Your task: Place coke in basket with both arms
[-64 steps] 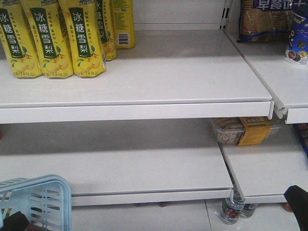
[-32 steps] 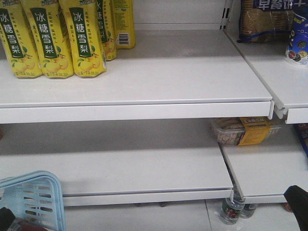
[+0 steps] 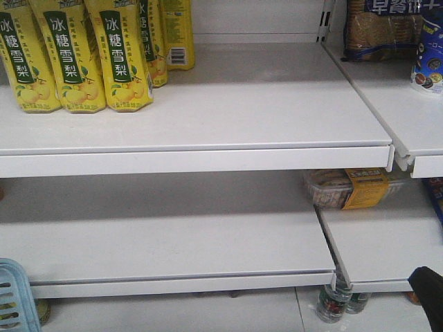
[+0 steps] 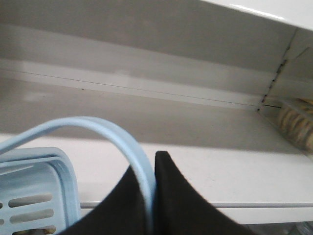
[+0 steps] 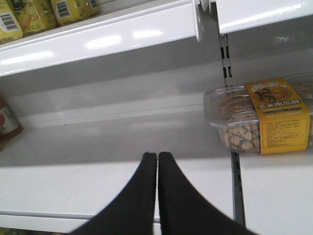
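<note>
Left fingers (image 4: 146, 196) pinch the basket (image 4: 34, 191) strap; right fingers (image 5: 157, 166) pressed together near biscuit box (image 5: 259, 117).

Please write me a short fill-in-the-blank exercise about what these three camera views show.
1. The left gripper is shut on the pale blue ______ of the basket.
2. The right gripper has its two black fingers pressed together and holds ______.
3. The bottles on the top shelf are ______ in colour.
4. In the front view the basket shows only at the lower ______ corner.

Missing words: handle; nothing; yellow; left
</note>
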You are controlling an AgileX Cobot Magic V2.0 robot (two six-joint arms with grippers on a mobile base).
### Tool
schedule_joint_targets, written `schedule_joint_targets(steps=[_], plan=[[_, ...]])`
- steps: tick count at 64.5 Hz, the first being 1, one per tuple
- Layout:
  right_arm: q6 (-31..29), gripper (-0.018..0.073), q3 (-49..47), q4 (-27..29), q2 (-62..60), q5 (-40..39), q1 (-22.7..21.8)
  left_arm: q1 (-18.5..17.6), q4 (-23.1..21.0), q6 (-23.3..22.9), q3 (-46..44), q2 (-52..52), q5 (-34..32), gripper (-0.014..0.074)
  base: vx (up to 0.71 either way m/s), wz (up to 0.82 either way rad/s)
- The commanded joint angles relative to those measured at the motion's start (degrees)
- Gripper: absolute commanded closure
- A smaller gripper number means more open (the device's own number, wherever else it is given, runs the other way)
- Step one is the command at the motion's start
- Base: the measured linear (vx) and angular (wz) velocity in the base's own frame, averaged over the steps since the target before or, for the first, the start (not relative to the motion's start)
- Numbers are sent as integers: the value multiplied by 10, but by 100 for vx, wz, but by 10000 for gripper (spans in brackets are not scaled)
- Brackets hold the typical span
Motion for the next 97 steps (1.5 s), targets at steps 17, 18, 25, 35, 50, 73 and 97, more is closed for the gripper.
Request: schedule_joint_targets(steps=[17,18,25,35,50,73,97], plan=[[-3,564,-15,-7,5,11,-2,67,22,49,3,-12,-89,603,0,0],[-3,564,-15,-7,5,11,-2,69,22,49,3,-12,-89,603,0,0],[-3,564,-15,-7,5,10,-2,89,24,49,3,-12,-78,603,0,0],[-3,564,-15,-7,5,10,-2,115,24,55,2,-12,-75,603,0,0],[-3,564,-15,-7,5,10,-2,129,22,121,2,-12,-87,603,0,0],[-3,564,-15,-7,5,10,-2,129,23,140,2,-12,-100,603,0,0],[-3,564,-15,-7,5,10,-2,139,22,168,2,-12,-113,603,0,0]])
